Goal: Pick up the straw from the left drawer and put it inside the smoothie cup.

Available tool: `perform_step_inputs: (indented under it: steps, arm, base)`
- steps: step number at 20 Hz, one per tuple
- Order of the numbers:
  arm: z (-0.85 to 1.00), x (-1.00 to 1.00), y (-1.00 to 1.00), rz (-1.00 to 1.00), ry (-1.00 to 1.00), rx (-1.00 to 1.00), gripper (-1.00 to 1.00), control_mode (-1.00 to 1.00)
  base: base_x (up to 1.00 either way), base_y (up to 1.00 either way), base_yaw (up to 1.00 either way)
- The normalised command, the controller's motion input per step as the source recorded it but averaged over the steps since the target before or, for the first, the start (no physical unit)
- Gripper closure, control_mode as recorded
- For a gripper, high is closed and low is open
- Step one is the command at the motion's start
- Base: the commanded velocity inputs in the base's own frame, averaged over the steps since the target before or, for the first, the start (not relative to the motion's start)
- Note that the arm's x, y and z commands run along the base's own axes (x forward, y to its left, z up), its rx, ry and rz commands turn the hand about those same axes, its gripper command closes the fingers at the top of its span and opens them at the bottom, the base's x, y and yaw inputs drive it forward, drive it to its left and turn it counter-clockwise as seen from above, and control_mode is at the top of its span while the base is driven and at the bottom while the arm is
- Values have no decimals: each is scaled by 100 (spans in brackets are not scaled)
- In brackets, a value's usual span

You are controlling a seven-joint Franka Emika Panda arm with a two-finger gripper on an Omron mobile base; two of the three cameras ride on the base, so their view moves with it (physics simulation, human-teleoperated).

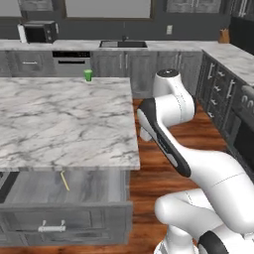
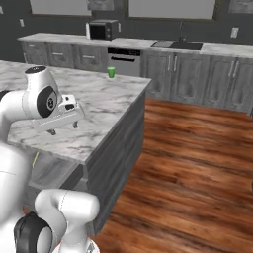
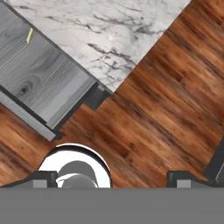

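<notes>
Nearest the cameras, in the lower left of the left base view, the left drawer (image 1: 64, 191) stands pulled out from under the marble island counter (image 1: 59, 119), its small silver bar handle (image 1: 52, 227) facing forward. The straw (image 1: 65, 180) lies flat on the grey drawer floor, a thin yellow stick set slightly slanted, close under the counter's overhanging edge; in the hand view it shows in the upper left. The gripper (image 2: 63, 126) hangs at the left of the right base view, off the counter's corner and over the wood floor (image 3: 148, 113), its jaws spread wide apart and holding nothing. The step in hand looks like the approach to the straw. To do it well, the hand would need to travel back over the open drawer, come down without striking the counter lip, and turn so the two fingers straddle the stick across its width, since so thin a thing lying flat is easily pushed aside or missed. Farthest off, the smoothie cup (image 1: 88, 75) stands upright at the counter's far edge, well apart from the drawer.
</notes>
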Motion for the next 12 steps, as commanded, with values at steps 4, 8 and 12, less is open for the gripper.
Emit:
perform_step_inputs:
  steps: [4,8,12]
  arm:
    - [0,0,0,0,0,0,-100,100]
    - [0,0,0,0,0,0,-100,100]
    - [0,0,0,0,0,0,-100,-100]
  base:
    - [0,0,33]
    - [0,0,30]
    - [0,0,5]
